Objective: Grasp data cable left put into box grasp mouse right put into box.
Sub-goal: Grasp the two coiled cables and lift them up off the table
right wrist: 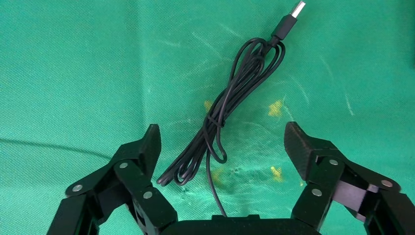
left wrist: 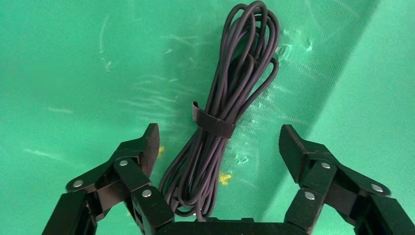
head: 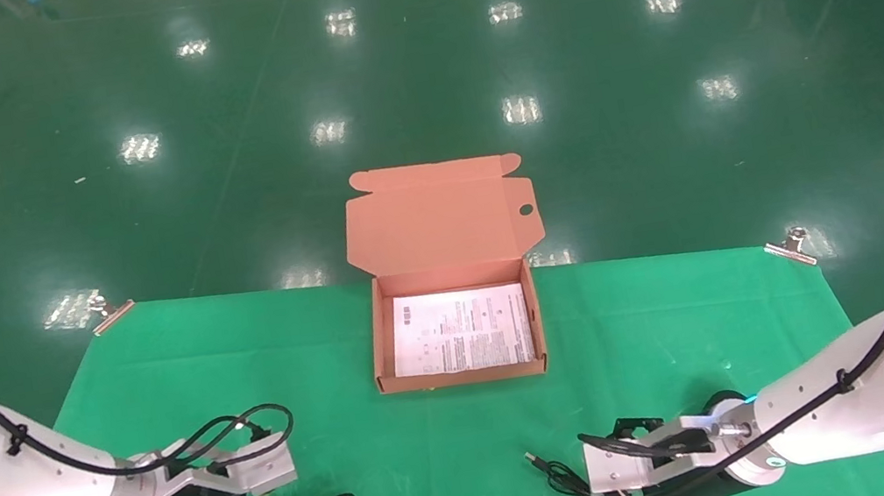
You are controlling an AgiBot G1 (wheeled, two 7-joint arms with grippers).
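The box (head: 457,343) is seen open at the middle of the worktop (head: 686,333), against its far edge, the tabbed lid tipped back past it and a white printed sheet (head: 462,330) lying inside. A broad strip of bare green cloth lies between the box and both arms. The left claw (left wrist: 219,144) is held spread wide and released over the data cable (left wrist: 230,93), the strapped bundle lying flat between the fingers, near the front left. The right claw (right wrist: 222,144) is likewise released and wide, with the mouse cord (right wrist: 230,105) lying between the fingers and its USB plug (right wrist: 292,13) beyond them; the mouse body itself cannot be made out. Beyond the cloth, a glossy green floor (head: 413,66) with lamp reflections is seen.
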